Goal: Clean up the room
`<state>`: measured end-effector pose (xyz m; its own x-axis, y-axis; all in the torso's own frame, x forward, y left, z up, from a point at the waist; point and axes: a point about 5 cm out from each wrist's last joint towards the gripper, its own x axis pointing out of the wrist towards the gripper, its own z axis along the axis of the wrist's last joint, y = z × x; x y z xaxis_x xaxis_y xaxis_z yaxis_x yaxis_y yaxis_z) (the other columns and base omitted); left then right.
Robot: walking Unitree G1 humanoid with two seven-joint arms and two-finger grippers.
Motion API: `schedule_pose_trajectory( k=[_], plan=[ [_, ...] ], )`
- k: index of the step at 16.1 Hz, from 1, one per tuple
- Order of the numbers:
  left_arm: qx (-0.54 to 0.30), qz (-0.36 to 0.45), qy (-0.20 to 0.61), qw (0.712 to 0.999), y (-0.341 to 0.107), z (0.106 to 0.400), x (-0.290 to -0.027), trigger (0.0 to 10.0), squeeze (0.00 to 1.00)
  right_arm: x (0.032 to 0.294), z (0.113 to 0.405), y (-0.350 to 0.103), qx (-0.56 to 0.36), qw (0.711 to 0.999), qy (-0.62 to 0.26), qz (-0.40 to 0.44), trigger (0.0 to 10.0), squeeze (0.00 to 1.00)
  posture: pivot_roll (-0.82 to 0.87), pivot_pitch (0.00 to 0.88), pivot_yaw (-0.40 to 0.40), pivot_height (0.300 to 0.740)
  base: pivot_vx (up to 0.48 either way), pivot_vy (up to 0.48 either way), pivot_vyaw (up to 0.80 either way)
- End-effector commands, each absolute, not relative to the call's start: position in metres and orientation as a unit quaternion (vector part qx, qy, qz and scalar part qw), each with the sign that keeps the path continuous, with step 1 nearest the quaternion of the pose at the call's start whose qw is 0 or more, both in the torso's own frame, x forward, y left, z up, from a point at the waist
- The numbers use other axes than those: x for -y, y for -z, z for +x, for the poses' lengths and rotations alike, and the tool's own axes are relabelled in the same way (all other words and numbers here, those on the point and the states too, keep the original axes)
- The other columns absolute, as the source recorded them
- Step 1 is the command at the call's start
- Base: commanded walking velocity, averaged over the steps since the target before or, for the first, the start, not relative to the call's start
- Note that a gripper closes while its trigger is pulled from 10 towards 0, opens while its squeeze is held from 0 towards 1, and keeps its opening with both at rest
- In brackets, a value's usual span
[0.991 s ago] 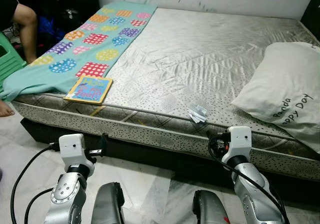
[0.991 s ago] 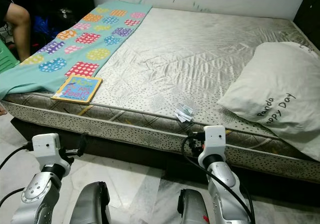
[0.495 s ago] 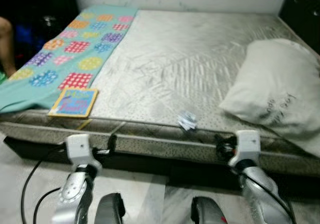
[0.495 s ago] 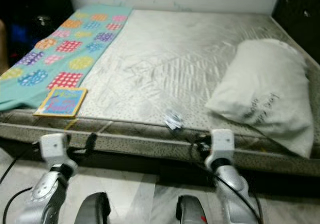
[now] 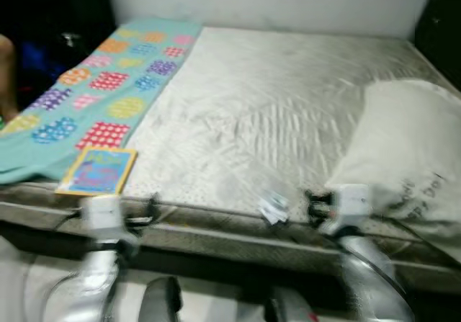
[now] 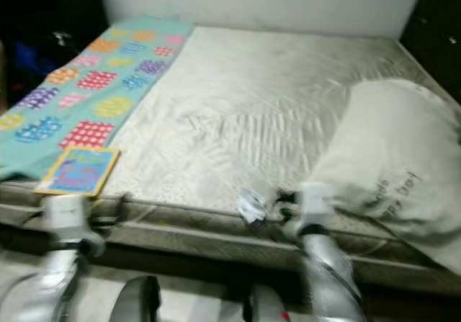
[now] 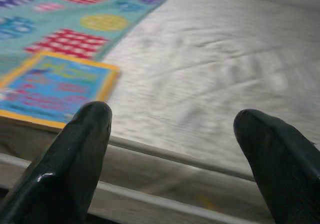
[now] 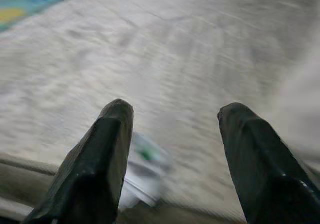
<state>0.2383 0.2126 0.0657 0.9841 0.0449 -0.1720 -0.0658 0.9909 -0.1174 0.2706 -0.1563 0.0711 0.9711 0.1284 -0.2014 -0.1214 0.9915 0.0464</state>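
Bare grey mattress (image 5: pixel 288 113) fills mid-frame, white wall behind, frames blurred. Teal patterned blanket (image 5: pixel 94 99) upper left, book (image 5: pixel 97 171) at its near end. Pillow (image 5: pixel 410 156) right, lettering unreadable. Crumpled wrapper (image 5: pixel 274 207) at the near edge, bottom centre. Left gripper (image 7: pixel 170 129) and right gripper (image 8: pixel 172 129) both spread wide, holding nothing.

White wall (image 5: pixel 274 5) (behind bed (image 5: pixel 274 113))
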Motion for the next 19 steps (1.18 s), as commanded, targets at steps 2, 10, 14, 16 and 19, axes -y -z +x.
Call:
schedule_pose_trajectory(
  k=[2, 10, 14, 16, 19],
  plan=[
    [-0.084, -0.075, -0.007, 0.994, -0.066, 0.242, -0.198, 10.0, 0.00, 0.174, 0.268, -0.070, -0.110, 0.993, -0.038, 0.007, 10.0, 0.00, -0.14, 0.000, -0.013, 0.551, 0.422, 0.000, 0.00],
    [-0.096, -0.075, -0.007, 0.993, -0.064, 0.243, -0.197, 10.0, 0.00, 0.175, 0.270, -0.068, -0.119, 0.992, -0.040, 0.010, 10.0, 0.00, -0.14, 0.000, -0.013, 0.551, 0.000, 0.000, 0.00],
    [-0.104, -0.077, -0.004, 0.992, -0.064, 0.247, -0.192, 10.0, 0.00, 0.171, 0.270, -0.068, -0.122, 0.990, -0.071, -0.024, 10.0, 0.00, -0.14, 0.000, -0.013, 0.551, 0.000, 0.000, 0.14],
    [-0.109, -0.079, 0.003, 0.991, -0.062, 0.247, -0.188, 10.0, 0.00, 0.170, 0.269, -0.067, -0.124, 0.988, -0.079, -0.039, 10.0, 0.00, -0.15, 0.000, -0.015, 0.551, 0.000, 0.000, 0.80],
    [-0.115, -0.084, 0.007, 0.990, -0.062, 0.246, -0.186, 10.0, 0.00, 0.171, 0.269, -0.065, -0.133, 0.987, -0.080, -0.045, 10.0, 0.00, -0.14, 0.000, -0.018, 0.551, 0.000, 0.000, 0.48]
  ],
)
